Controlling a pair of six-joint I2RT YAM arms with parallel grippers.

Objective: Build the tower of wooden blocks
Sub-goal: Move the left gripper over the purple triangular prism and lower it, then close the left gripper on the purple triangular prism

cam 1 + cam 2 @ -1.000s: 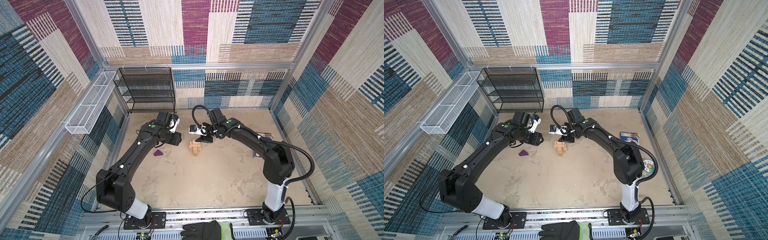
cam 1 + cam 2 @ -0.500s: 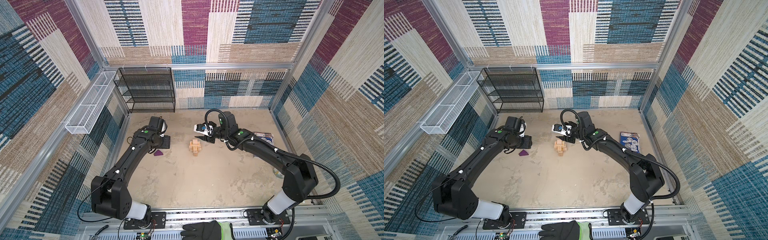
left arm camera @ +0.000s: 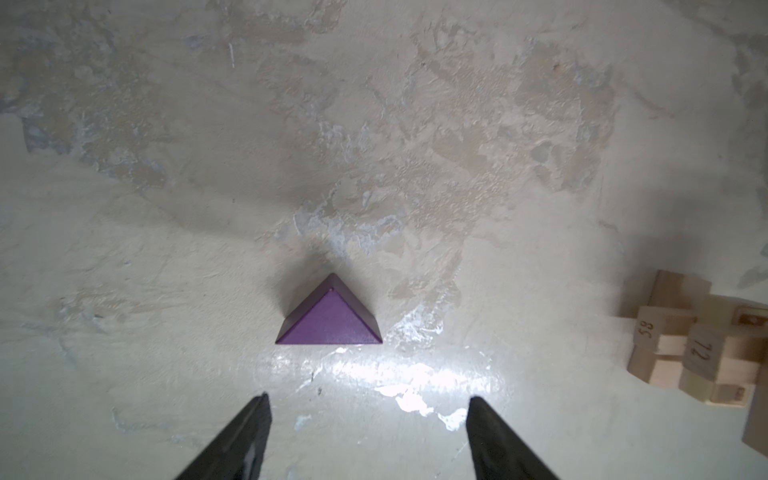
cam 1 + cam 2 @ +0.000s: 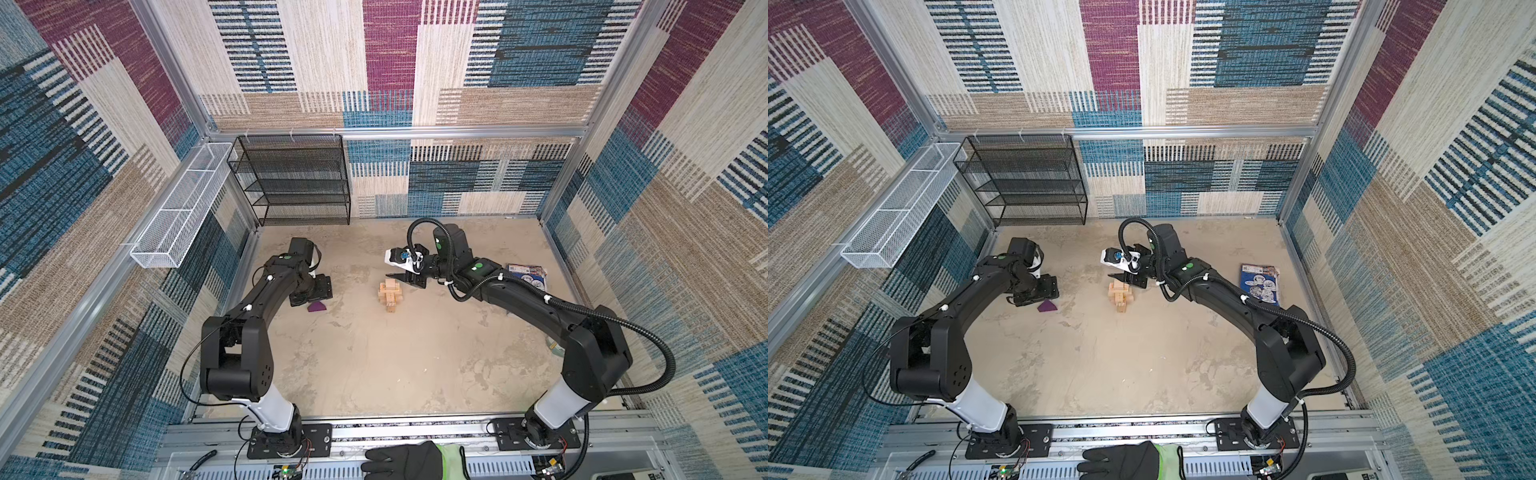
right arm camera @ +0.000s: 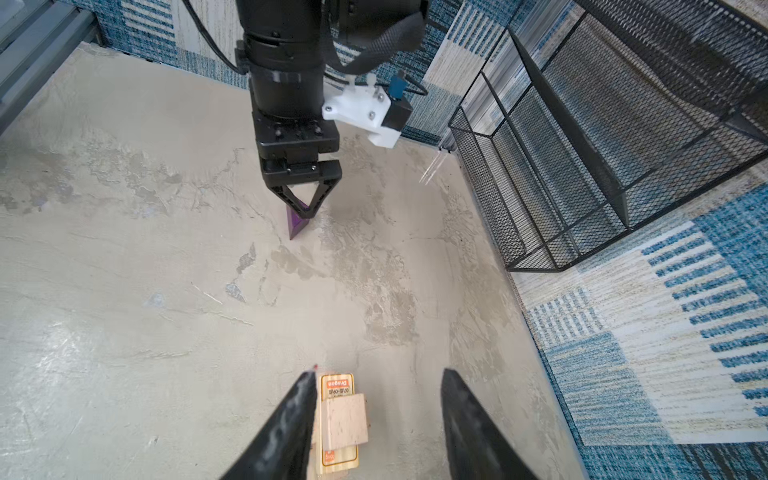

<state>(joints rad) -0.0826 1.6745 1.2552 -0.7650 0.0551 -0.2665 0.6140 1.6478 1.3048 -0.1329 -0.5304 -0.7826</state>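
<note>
The tower [image 4: 390, 294] [image 4: 1121, 295] is a short stack of pale wood blocks laid crosswise near the middle of the floor, with a cube [image 5: 345, 419] on top of an orange-printed brick. My right gripper [image 5: 378, 372] [image 4: 400, 277] hovers just above it, open and holding nothing. The purple wedge [image 4: 317, 306] [image 4: 1047, 306] [image 3: 330, 320] lies flat on the floor to the left of the tower. My left gripper [image 3: 369, 397] [image 4: 314, 291] points down right behind the wedge, open, its fingertips [image 3: 259, 409] clear of it. The tower [image 3: 698, 353] shows at the edge of the left wrist view.
A black wire shelf [image 4: 297, 178] stands against the back wall at the left. A white wire basket [image 4: 178, 208] hangs on the left wall. A blue booklet [image 4: 527, 275] lies at the right wall. An empty glove [image 4: 405, 463] rests at the front rail.
My left arm has swung left and down from beside the tower to the purple wedge, and its jaws have widened. The right arm has drawn its elbow back while its gripper stays over the tower.
</note>
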